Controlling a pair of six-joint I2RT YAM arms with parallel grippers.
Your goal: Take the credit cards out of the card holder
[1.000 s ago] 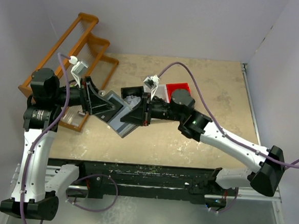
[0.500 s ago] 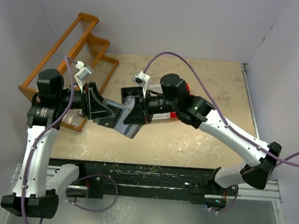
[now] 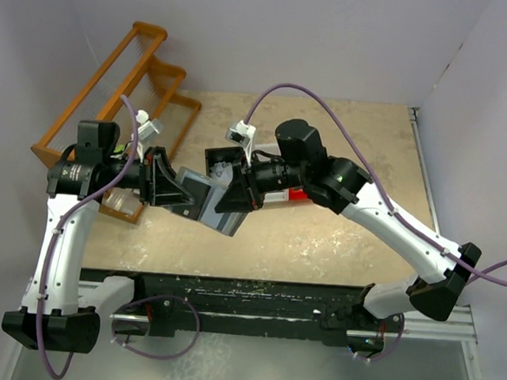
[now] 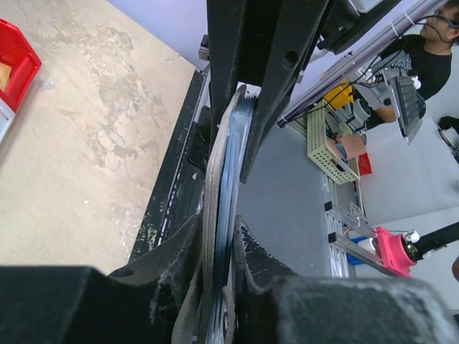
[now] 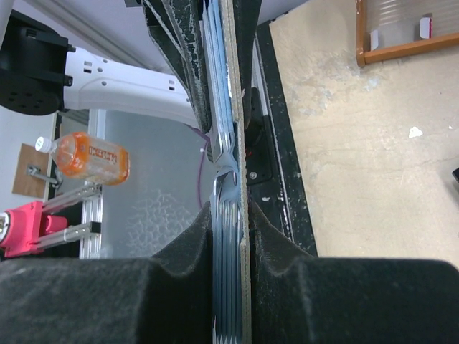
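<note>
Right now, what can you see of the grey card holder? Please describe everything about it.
The card holder is a flat, slate-grey rectangular case, plastic by its look. It appears lifted over the table and tilted, with the left gripper clamped on one end and the right gripper on the opposite end. Both wrist views show it edge-on: a thin cover with pale bluish layers, possibly cards, packed inside. It looks nearly closed; nothing else touches it.

The holder [image 3: 205,204] sits between my left gripper [image 3: 168,187] and right gripper [image 3: 236,191], above the table [image 3: 337,244], with a rack [image 3: 131,77] behind the left one.
</note>
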